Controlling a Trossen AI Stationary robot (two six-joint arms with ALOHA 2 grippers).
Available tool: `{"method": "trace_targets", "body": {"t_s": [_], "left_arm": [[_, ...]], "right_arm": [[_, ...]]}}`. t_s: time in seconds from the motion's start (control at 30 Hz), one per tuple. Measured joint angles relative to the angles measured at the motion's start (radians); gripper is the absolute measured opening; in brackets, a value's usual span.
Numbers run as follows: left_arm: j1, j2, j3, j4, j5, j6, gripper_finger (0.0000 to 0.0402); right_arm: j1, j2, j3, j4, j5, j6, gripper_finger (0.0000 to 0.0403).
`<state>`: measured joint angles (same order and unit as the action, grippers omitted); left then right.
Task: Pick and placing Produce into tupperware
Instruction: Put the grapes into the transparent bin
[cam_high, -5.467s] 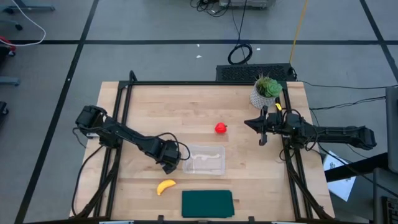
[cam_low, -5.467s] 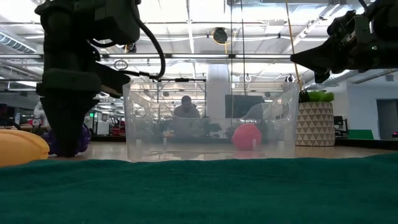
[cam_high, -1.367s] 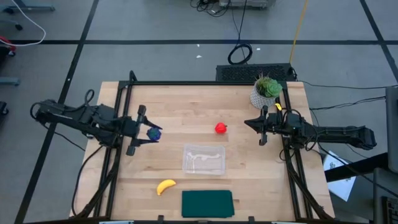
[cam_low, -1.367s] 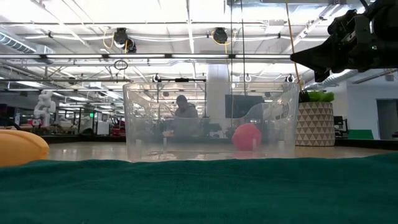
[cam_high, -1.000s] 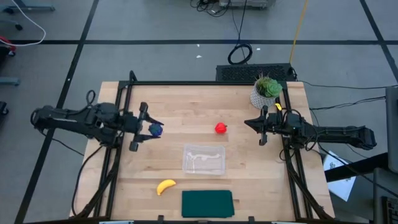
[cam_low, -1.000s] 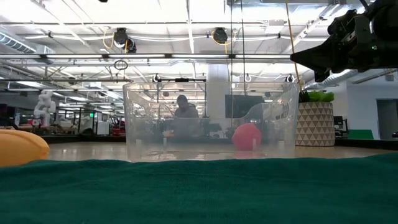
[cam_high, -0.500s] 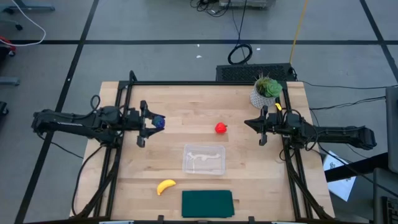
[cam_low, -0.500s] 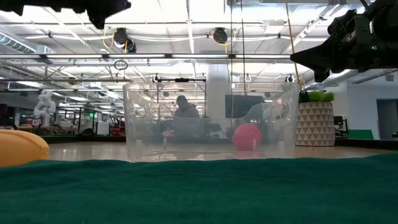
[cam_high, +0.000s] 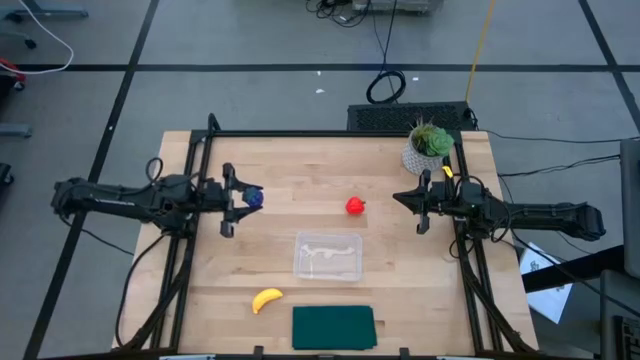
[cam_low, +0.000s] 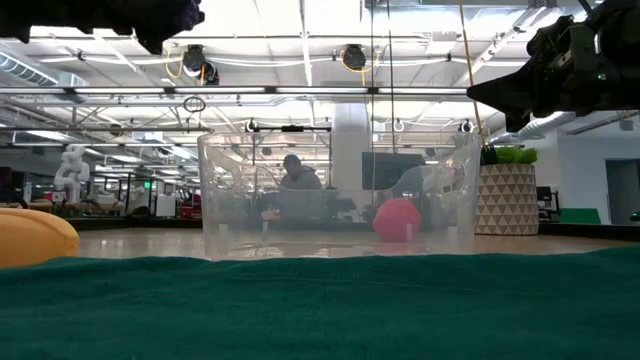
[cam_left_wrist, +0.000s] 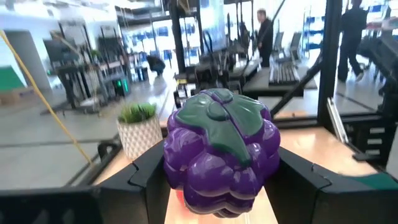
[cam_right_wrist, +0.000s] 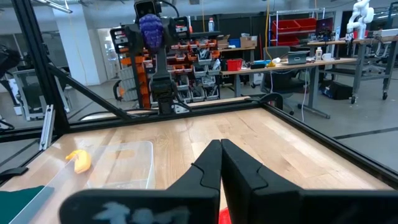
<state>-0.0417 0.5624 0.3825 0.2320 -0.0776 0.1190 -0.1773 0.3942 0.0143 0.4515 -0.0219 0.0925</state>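
- While the left gripper (cam_high: 240, 197) hangs above the wood table (cam_high: 300, 170) at the left of the high view, its jaws pinch the purple grape-like toy cluster with a green leaf cap (cam_high: 253, 197) from both sides, well apart from the container.
- Seen from the left wrist view, the grape cluster (cam_left_wrist: 217, 152) looks like hard, glossy moulded plastic: I judge it light and stiff, but rounded and slick, so it could roll in the fingers; the present hold across its widest lobes seems the safest place.
- Low in the high view, left of centre, the yellow curved toy banana (cam_high: 266, 300) lies on the wood, just beside the flat dark green rectangular mat (cam_high: 333, 327); its narrow middle looks the easiest place to take hold.
- At the centre sits the small clear shallow plastic tupperware (cam_high: 328, 256), with no fruit inside; its thin walls look light enough to slide if bumped.
- Up and right of it, the red strawberry-like toy piece (cam_high: 355, 206) rests on bare wood, apart from everything.
- Nothing stands between the held grapes and the tupperware.
- Toward the upper right, a green potted plant in a white patterned pot (cam_high: 428, 146) stands near the table's corner, clear of the path.
- At the right, the right gripper (cam_high: 421, 209) waits over the table edge, jaws pressed together on nothing.
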Motion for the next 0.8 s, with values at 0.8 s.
{"method": "trace_targets", "body": {"t_s": [0.8], "left_arm": [[0.002,-0.040,-0.193,0.170,0.077,-0.058,0.0209]], "right_arm": [[0.000,0.000,0.000,0.000,0.000,0.000,0.0000]]}}
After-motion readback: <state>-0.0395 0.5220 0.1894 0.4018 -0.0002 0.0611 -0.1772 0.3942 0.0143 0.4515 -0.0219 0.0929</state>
